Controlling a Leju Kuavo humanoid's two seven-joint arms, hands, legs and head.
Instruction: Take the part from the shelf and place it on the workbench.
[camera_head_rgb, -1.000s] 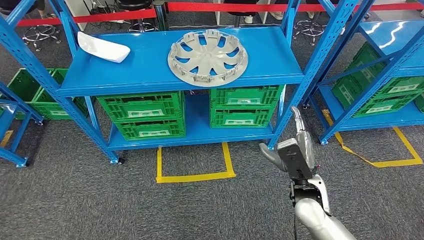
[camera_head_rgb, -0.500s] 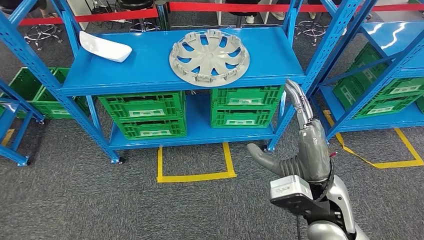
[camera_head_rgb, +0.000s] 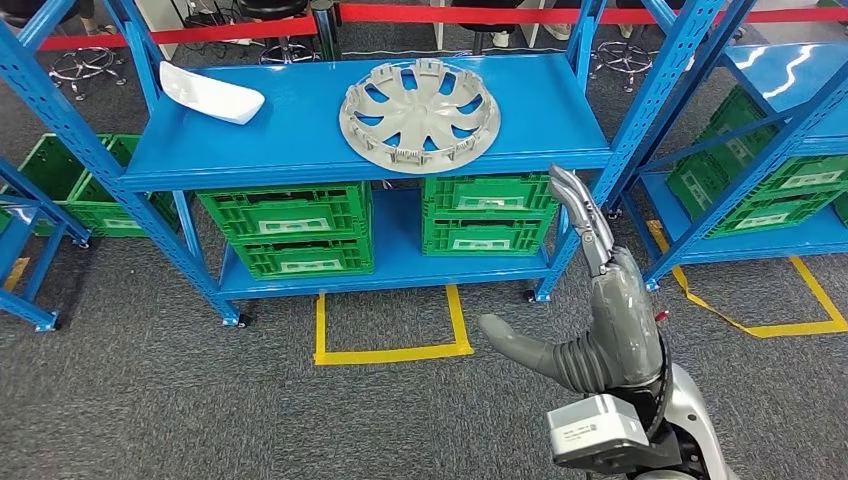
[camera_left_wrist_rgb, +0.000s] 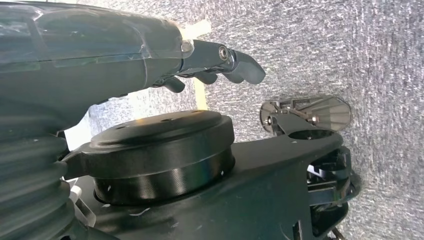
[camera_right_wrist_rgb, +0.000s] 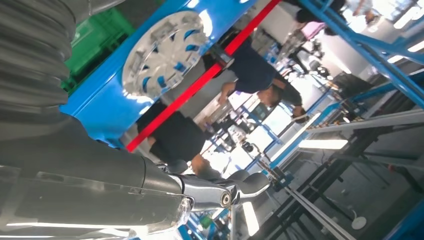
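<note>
A silver wheel cover (camera_head_rgb: 418, 115) lies flat on the top board of the blue shelf (camera_head_rgb: 290, 150), right of centre. A white curved part (camera_head_rgb: 211, 93) lies at the board's back left. My right hand (camera_head_rgb: 600, 300) is raised in front of the shelf's right post, above board level, fingers stretched toward the shelf and thumb spread to the left, holding nothing. The right wrist view looks past its fingers (camera_right_wrist_rgb: 240, 187) to the wheel cover (camera_right_wrist_rgb: 162, 52). My left hand (camera_left_wrist_rgb: 150, 55) hangs over the grey carpet with loosely curved fingers and nothing in it.
Green crates (camera_head_rgb: 285, 225) fill the shelf's lower level. A second blue shelf (camera_head_rgb: 780, 100) with crates stands to the right. Yellow tape (camera_head_rgb: 390, 350) marks a square on the carpet. A red barrier (camera_head_rgb: 450, 12) runs behind, with a person (camera_right_wrist_rgb: 255, 75) beyond it.
My right hand has risen and swung left toward the shelf's front edge, turning so its thumb spreads out. The parts on the shelf have stayed put.
</note>
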